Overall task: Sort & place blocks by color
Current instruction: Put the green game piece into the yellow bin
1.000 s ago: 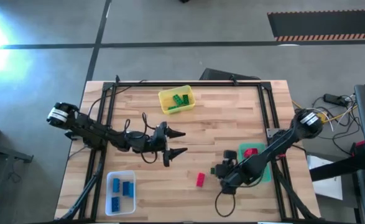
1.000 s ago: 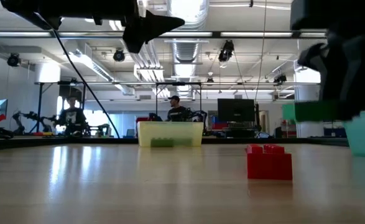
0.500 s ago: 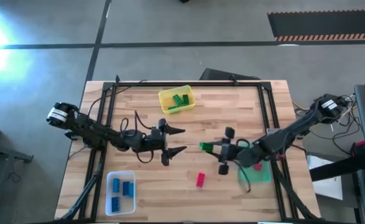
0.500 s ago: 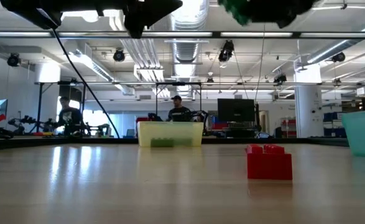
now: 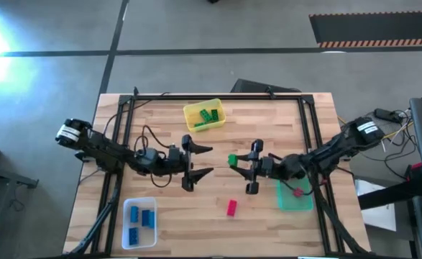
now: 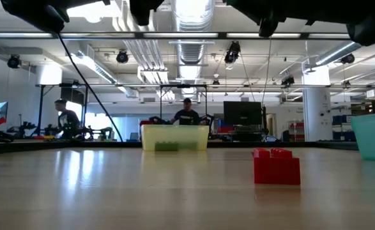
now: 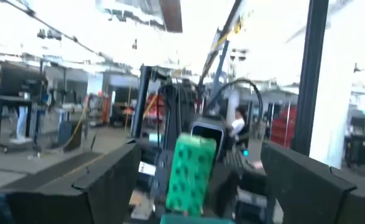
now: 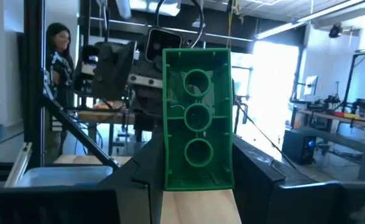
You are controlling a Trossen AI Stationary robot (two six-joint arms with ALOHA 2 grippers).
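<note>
My right gripper [image 5: 238, 160] hangs over the table's middle, shut on a green block [image 5: 232, 159], which also shows large in the right wrist view [image 8: 198, 118]. My left gripper [image 5: 211, 160] faces it from the table's left, open, its fingers a little short of the block [image 7: 191, 168]. A red block [image 5: 231, 207] stands on its base on the table [image 6: 276, 167]. Other green blocks lie in the yellow bin [image 5: 203, 115], blue ones in the clear bin [image 5: 140, 219], and a red one in the green bin [image 5: 295, 196]. My right gripper pinches the green block between its two fingers [image 8: 138, 183] at the block's lower end, one finger on each long side. The fingers come about level from the table's right. The block sticks up above them, hollow underside toward the wrist camera, lifted clear of the table.
The black frame rails [image 5: 218, 96] run along the table's far edge and sides. The yellow bin stands at the far middle [image 6: 174, 137], the green bin at the near right [image 6: 374, 134]. People show in the room behind the table.
My right gripper has risen from low beside the green bin and gone toward the table's left and far side, tipping up from pointing down to about level. The green block has gone with it, lifted clear. My left gripper has tipped upward a little and stays open.
</note>
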